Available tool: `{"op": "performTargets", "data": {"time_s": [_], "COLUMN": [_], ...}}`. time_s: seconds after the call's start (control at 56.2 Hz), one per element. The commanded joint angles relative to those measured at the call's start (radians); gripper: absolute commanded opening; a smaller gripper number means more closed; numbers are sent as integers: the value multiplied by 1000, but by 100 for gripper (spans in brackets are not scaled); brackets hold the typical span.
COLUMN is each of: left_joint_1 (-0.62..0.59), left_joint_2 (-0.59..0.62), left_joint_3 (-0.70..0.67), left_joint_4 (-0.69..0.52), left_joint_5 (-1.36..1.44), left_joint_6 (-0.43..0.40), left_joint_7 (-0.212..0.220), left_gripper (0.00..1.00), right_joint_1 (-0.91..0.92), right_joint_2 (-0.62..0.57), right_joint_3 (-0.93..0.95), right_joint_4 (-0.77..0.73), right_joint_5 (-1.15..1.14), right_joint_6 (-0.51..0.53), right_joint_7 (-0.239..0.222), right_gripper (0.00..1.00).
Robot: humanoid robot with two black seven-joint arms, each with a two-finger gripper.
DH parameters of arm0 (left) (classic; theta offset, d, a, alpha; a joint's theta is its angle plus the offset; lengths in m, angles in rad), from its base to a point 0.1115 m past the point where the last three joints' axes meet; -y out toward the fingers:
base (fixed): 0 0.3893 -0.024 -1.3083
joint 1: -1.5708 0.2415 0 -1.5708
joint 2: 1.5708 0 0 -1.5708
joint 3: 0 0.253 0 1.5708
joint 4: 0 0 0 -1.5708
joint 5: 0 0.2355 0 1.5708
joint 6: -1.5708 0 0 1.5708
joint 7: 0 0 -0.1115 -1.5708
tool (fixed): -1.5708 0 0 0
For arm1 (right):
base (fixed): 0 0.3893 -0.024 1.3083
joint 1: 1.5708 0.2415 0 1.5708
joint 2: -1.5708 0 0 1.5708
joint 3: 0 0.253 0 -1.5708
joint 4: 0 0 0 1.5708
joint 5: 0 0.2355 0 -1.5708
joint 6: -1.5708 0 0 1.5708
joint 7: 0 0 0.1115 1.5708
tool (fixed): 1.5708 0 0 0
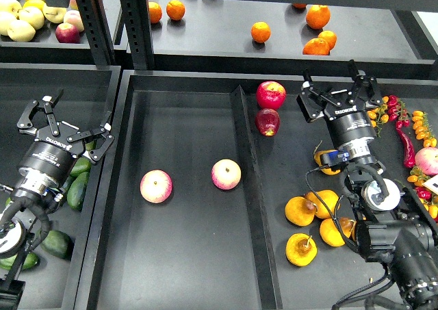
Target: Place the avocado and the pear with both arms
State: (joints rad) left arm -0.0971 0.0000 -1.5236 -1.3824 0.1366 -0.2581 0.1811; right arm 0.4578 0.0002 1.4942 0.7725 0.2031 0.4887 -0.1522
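Several green avocados lie in the left bin under my left arm; a dark green one [76, 191] is just below and right of the wrist. My left gripper [63, 118] is open and empty above them. Several deep yellow-orange pears lie in the right compartment; one with a dark brown patch at its stem [301, 250] is nearest the front. My right gripper [338, 87] is open and empty, further back than the pears, near the red apples. One more pear [327, 161] is partly hidden behind my right arm.
Two pink-yellow apples [156, 186] [226, 174] lie in the middle tray, left of a raised divider [248, 187]. Two red apples [271, 94] sit at the back. Oranges [260, 31] lie on the back shelf, chilies [405, 146] at right, pale fruit [20, 22] top left.
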Motion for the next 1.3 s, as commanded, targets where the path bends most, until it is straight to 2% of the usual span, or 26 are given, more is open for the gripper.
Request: {"op": "performTargets", "data": {"time_s": [0.0, 0.445, 0.64, 0.907, 1.067, 1.281], "left_joint_1": [0, 66, 88, 111, 145, 154], "left_joint_2": [0, 0, 0, 0, 0, 0], "left_joint_3": [0, 10, 71, 82, 83, 86], "left_joint_4": [-1, -1, -1, -1, -1, -1], "left_joint_5": [0, -2, -2, -2, -2, -2], "left_joint_6": [0, -13, -13, -18, -69, -70], "left_joint_7": [-2, 1, 5, 3, 5, 11], "left_gripper": [100, 100, 100, 100, 100, 100], "right_joint_1": [-36, -275, -350, -409, -427, -438], "right_joint_2": [0, 0, 0, 0, 0, 0], "right_joint_3": [-3, -11, -35, -38, -40, -46], "right_joint_4": [16, 223, 286, 318, 312, 283], "right_joint_5": [-31, -105, -106, -106, -126, -151], "right_joint_6": [0, 0, 0, 0, 0, 0], "right_joint_7": [0, -10, -10, -12, -12, -14], "right_gripper": [100, 100, 100, 100, 100, 100]}}
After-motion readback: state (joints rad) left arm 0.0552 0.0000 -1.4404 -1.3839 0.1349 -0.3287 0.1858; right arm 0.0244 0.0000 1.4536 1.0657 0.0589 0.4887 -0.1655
